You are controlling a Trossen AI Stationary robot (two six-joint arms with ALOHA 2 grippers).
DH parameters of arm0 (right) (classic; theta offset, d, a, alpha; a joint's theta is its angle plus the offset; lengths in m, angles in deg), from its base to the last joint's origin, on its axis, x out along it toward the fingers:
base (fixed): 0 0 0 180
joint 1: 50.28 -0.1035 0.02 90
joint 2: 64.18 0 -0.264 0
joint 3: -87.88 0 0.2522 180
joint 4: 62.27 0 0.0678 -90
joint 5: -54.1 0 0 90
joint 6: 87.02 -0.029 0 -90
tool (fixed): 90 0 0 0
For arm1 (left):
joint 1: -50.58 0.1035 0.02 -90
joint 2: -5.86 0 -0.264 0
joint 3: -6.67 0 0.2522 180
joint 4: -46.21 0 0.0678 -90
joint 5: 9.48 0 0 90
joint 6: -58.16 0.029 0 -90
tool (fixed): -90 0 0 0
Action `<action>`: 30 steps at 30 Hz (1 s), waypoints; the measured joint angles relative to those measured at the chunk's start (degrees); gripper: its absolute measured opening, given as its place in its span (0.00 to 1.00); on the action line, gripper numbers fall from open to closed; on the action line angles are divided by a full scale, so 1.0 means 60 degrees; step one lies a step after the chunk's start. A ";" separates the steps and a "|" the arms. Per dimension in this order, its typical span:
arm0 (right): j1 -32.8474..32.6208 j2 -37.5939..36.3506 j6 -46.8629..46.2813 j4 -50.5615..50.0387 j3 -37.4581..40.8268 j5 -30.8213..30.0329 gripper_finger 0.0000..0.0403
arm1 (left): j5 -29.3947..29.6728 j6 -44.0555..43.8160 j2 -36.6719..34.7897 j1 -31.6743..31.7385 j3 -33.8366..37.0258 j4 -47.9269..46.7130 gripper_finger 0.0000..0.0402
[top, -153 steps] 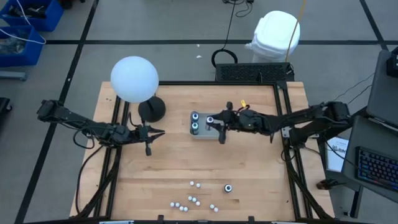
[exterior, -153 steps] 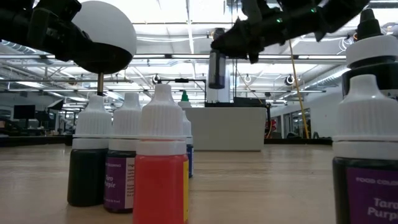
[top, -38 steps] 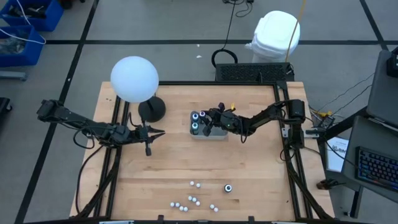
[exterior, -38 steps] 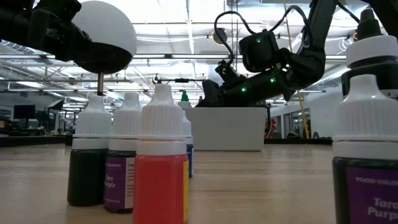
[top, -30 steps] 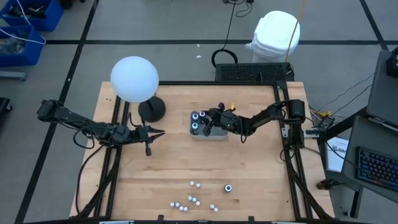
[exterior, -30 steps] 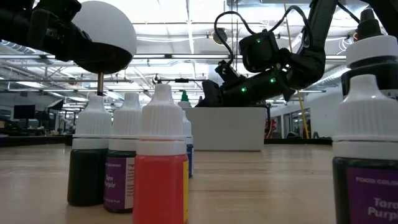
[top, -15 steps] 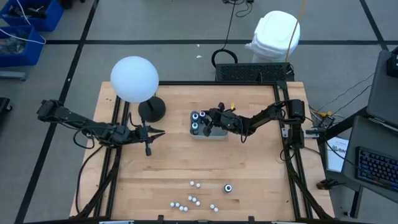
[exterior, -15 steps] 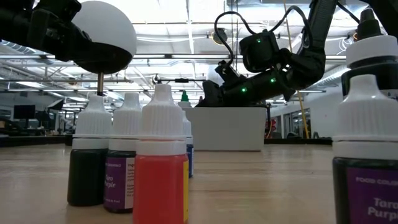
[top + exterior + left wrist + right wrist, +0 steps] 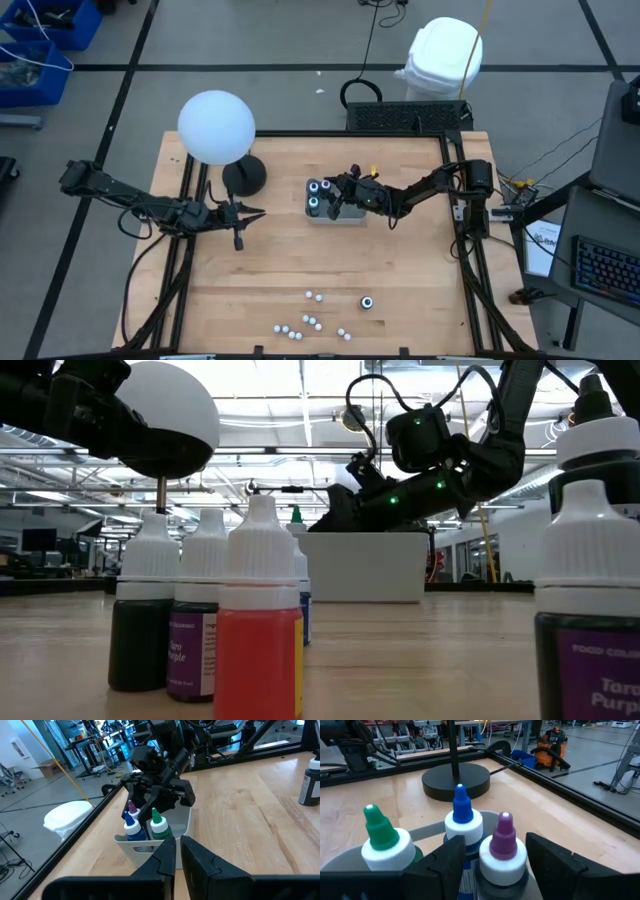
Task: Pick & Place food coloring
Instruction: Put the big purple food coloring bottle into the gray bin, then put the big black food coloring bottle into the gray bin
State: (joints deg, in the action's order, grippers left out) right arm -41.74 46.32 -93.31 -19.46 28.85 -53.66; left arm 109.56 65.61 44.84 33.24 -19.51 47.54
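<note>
Over the grey tray [image 9: 345,217], the right gripper [image 9: 492,865] stands wide astride a purple-tipped bottle [image 9: 503,851], apparently just set beside two others; left gripper [image 9: 240,215] waits shut, aside

Grey floor [image 9: 250,40] crossed by dark tape lines surrounds the wooden table [image 9: 400,290] — blue bins [image 9: 45,35] at ten o'clock, ceiling strip lights [image 9: 290,405] overhead.

Pale matt wooden table [image 9: 400,270], glossy plastic bottles [image 9: 258,610], seemingly plastic grey tray [image 9: 182,822]
</note>
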 joint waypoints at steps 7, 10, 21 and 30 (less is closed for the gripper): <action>0.0000 -0.0235 0.0121 -0.0071 -0.0001 -0.0006 0.51 | 0.0000 -0.0001 0.0000 0.0000 0.0000 0.0000 0.09; 0.0000 -0.0652 0.0200 -0.0536 -0.0001 -0.0012 0.51 | 0.0000 -0.0001 0.0000 0.0002 0.0000 -0.0004 0.09; -0.0018 -0.2557 0.0273 -0.2322 -0.0016 0.0224 0.48 | -0.0004 -0.0001 0.0000 0.0003 0.0000 0.0003 0.09; -0.0022 -0.2794 0.0231 -0.2641 -0.0016 0.0507 0.23 | -0.0004 -0.0001 0.0000 0.0003 0.0000 0.0011 0.09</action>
State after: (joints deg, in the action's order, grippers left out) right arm -41.87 29.56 -91.92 -35.30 28.75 -50.62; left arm 109.53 65.60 44.85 33.26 -19.51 47.60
